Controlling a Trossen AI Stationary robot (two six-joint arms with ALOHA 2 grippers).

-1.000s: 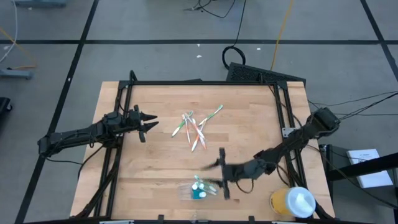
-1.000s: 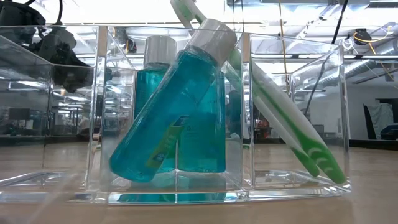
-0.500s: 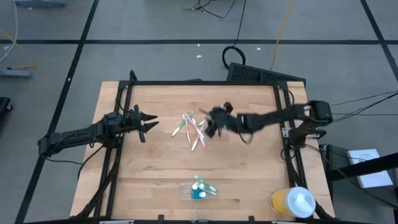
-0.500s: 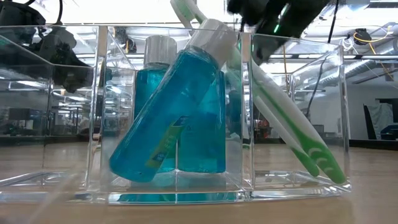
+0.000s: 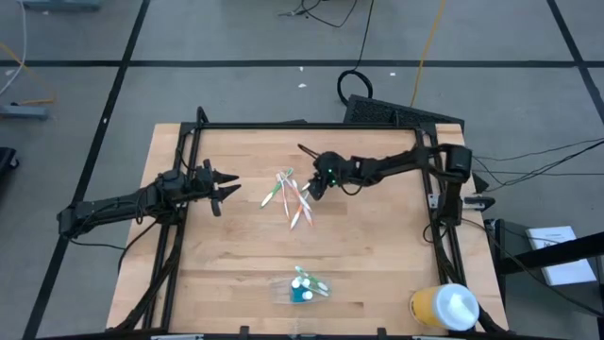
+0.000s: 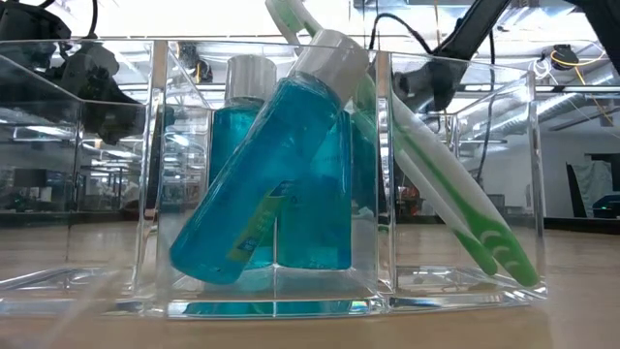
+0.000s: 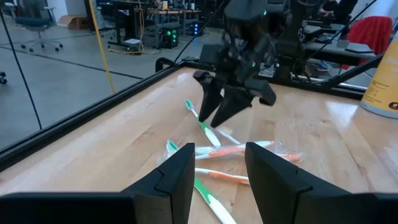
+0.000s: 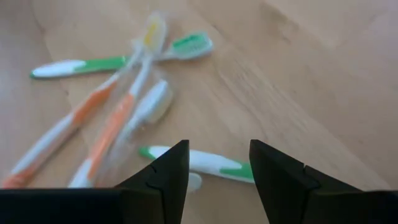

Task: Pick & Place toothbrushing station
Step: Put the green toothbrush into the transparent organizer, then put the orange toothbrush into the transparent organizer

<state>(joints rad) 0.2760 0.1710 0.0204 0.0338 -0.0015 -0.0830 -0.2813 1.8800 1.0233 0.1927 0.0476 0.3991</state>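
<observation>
We see even overhead light on the bench (image 5: 377,264), with only soft, faint shadows; the low view is backlit by bright ceiling strips, glaring through the clear toothbrushing station (image 6: 455,281); the right wrist view is smeared, its toothbrushes (image 8: 118,106) blurred; the left wrist view is sharper.

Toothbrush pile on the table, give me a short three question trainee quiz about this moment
1. True or false: the right end effector hovers open over the loose toothbrushes.
2. What stands in the clear toothbrushing station? A) blue bottles and a green toothbrush B) orange toothbrushes only C) nothing
3. Fill in: the yellow cup with a white lid sits near the table's front ____ corner in the high view.

Key: 1 true; 2 A; 3 right.
</observation>
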